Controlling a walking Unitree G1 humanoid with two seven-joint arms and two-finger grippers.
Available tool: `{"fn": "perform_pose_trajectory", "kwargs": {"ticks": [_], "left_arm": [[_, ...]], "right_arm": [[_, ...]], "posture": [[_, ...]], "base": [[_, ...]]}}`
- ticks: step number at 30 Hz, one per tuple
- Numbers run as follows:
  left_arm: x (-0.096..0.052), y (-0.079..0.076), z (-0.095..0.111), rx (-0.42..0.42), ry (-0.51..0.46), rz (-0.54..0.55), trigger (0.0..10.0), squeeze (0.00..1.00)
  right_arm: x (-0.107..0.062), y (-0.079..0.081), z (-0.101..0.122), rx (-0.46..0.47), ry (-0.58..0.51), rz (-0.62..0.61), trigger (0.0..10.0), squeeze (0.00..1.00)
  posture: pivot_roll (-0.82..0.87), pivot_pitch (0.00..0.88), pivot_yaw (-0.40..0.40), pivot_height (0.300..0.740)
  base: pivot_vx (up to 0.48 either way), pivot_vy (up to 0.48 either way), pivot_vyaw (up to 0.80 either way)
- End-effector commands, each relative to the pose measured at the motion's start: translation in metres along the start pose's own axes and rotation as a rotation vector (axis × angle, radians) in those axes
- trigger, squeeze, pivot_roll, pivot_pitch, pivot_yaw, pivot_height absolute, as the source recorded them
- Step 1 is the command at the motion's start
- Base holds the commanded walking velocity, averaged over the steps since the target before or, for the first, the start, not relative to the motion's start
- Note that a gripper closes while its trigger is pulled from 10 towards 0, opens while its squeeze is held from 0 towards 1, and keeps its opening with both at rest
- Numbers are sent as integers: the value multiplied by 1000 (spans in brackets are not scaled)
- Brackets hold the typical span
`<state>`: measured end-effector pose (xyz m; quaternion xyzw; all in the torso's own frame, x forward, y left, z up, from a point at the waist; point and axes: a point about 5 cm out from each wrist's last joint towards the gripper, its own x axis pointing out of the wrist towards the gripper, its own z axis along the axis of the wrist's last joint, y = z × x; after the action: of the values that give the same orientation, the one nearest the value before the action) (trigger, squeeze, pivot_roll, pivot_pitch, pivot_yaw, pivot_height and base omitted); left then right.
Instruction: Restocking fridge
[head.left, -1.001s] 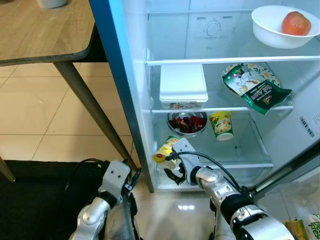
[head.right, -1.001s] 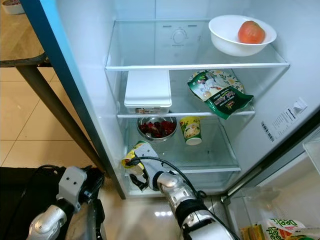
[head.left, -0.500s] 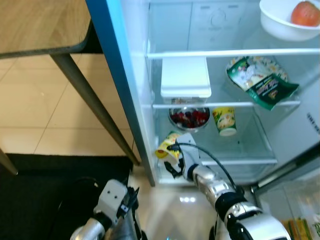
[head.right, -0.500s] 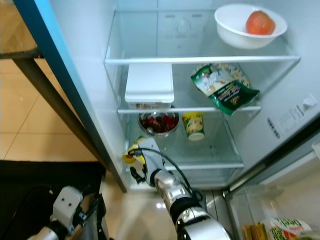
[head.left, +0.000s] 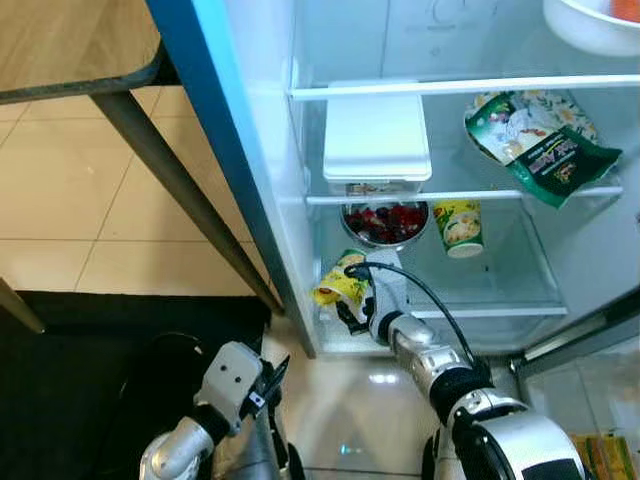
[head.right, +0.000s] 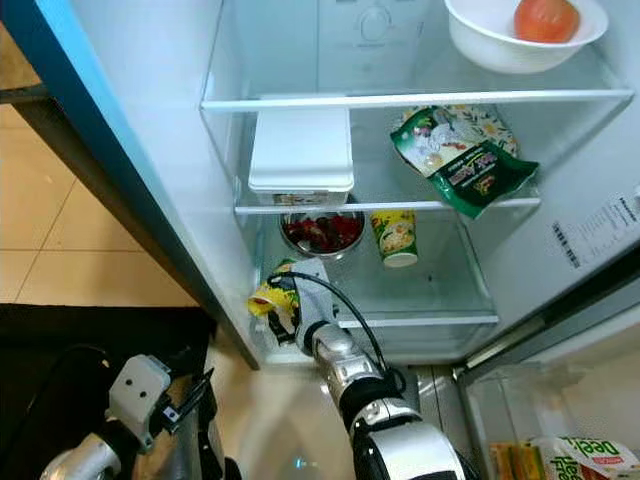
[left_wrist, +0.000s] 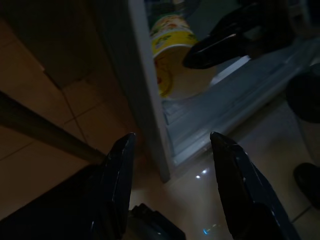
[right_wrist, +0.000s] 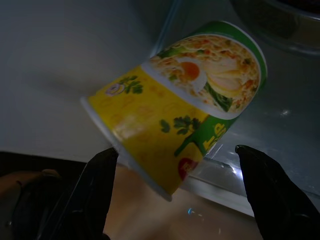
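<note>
Right gripper (right_wrist: 175, 165), jaws spread, flanks a tilted glossy yellow-green cup (right_wrist: 185, 125) at the fridge (head.left: 300, 200) bottom shelf, lower centre; left gripper (left_wrist: 170, 190) jaws spread

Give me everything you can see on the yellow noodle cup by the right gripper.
The noodle cup is a yellow paper-looking cup with a green band, printed with a noodle bowl, egg and herbs. It lies tipped on its side at the front left of the fridge's lowest glass shelf, partly over the edge. The right gripper has its fingers spread either side of it; contact cannot be made out.
</note>
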<state>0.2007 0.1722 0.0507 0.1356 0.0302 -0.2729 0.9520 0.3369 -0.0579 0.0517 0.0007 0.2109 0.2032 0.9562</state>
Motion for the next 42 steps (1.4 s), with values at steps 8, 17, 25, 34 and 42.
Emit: {"fn": "perform_pose_trajectory", "kwargs": {"ticks": [8, 17, 25, 34, 42], "left_arm": [[-11, -4, -5, 4, 64, -37, 10000, 0], [-11, -9, -1, 4, 59, -56, 10000, 0], [-12, -10, 1, 2, 59, -62, 10000, 0], [-5, -13, 0, -5, 51, -60, 10000, 0], [8, -17, 1, -10, 34, -72, 10000, 0]], "right_arm": [[-1, 2, -9, -8, 35, -20, 4314, 0], [-2, -6, -11, -20, 34, -87, 78, 0], [-2, -13, -6, -21, 21, -118, 0, 0], [-9, -55, 18, -8, -1, -140, 0, 0], [-29, -109, 36, -152, 74, -169, 0, 0]], "posture": [[193, 349, 47, 427], [197, 348, 47, 427], [202, 355, 46, 427], [166, 339, 32, 427], [116, 306, 18, 427]], "base": [[0, 0, 0], [0, 0, 0], [0, 0, 0], [0, 0, 0], [0, 0, 0]]}}
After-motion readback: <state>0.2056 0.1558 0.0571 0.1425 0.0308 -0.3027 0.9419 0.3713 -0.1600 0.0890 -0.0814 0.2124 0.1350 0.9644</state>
